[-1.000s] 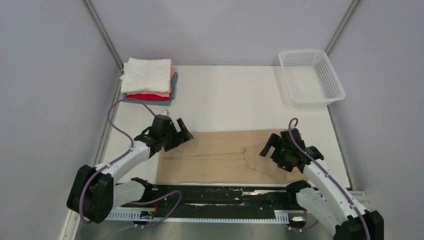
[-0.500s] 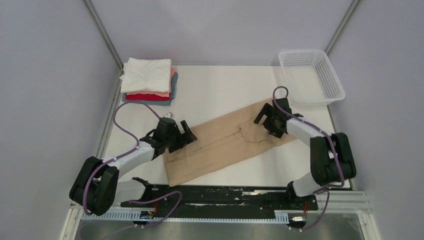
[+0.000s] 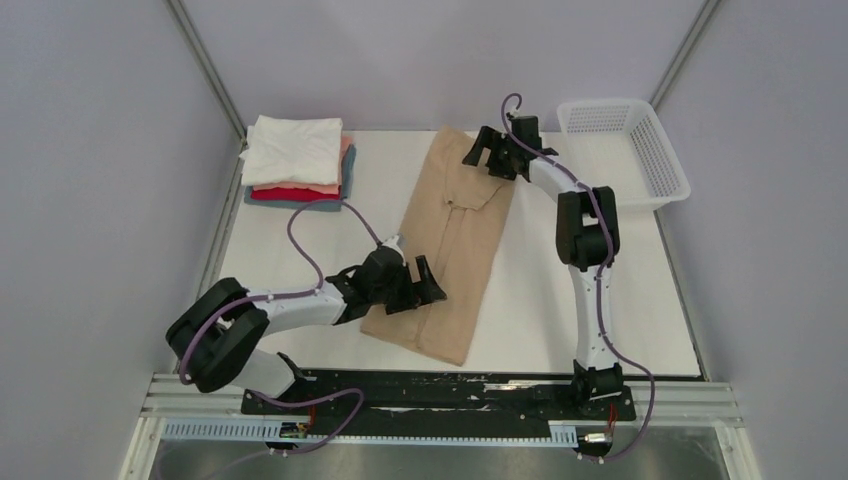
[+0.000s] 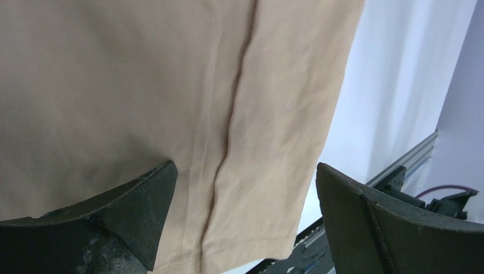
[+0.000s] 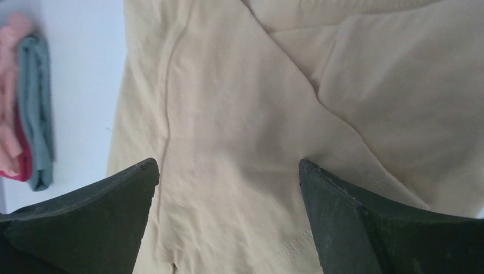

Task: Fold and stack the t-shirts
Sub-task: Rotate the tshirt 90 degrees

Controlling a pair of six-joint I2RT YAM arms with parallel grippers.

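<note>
White table (image 3: 540, 300) holds tan t-shirt (image 3: 455, 240), folded stack (image 3: 295, 150), mesh basket (image 3: 662, 150).

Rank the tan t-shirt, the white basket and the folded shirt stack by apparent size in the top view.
Largest: tan t-shirt.
Then: white basket and folded shirt stack, which look about alike, so unranked.

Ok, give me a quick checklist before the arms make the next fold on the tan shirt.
1. Left fingers open, over the tan shirt's near end: ok.
2. Right fingers open, over its far end: ok.
3. Shirt lying on the table, apart from the stack: ok.
4. Stack tidy, white shirt on top: ok.
5. Either arm's fingers touching the cloth: cannot tell.
</note>
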